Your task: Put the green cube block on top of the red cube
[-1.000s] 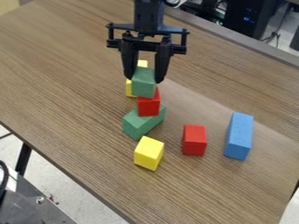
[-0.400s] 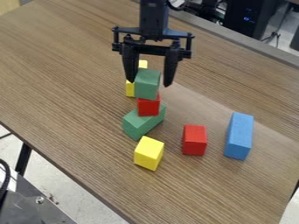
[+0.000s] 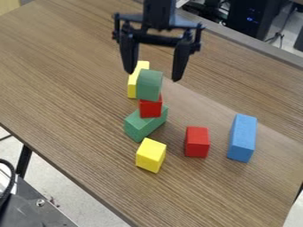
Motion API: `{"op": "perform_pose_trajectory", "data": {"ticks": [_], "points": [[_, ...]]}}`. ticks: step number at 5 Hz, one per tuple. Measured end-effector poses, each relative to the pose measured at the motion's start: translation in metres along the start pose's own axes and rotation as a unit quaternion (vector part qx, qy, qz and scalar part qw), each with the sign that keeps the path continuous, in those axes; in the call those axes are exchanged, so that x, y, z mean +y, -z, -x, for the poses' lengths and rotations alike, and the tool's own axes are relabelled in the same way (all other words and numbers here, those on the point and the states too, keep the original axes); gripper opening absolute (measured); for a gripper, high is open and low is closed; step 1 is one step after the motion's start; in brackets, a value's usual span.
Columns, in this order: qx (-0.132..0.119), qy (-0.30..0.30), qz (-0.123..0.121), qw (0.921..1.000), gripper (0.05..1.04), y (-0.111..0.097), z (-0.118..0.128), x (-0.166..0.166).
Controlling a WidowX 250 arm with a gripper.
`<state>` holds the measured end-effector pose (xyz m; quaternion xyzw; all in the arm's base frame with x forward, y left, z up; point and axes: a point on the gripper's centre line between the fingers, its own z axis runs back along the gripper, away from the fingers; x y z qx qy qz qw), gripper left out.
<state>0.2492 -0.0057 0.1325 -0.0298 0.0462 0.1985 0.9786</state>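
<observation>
Green cube block (image 3: 149, 85), apparently painted wood, rests on the smaller-looking red cube (image 3: 150, 107) of similar make. Above it hangs the pincer (image 3: 153, 76), released, its two black fingers spread wide and holding nothing. The cube block looks light, stiff and hard to damage; its smooth, flat faces could slide a little under an uneven squeeze. If it needs straightening, two opposite side faces, taken around mid-height, would be the place to grip. A sideways nudge could topple it, so rising straight up seems the wiser move, the stacking itself looking done.

Beneath the red cube lies a long green wooden-looking block (image 3: 142, 126), and behind the stack a long yellow block (image 3: 134, 86), partly hidden. Nearer the camera sit a yellow block (image 3: 150, 155), a red rectangular block (image 3: 196, 142) and, farther right in the view, a long blue block (image 3: 241, 137), on the wood-grained bench (image 3: 71, 88). Counted by colour: two green, two red, two yellow, one blue; seven blocks altogether.
</observation>
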Motion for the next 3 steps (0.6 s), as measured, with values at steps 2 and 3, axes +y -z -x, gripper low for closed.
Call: {"op": "perform_pose_trajectory", "data": {"ticks": [2,3], "points": [[-0.008,0.064,-0.021,0.9977,1.001,-0.001,0.026,-0.022],[0.001,0.099,-0.013,0.995,1.001,0.007,0.034,-0.039]]}}
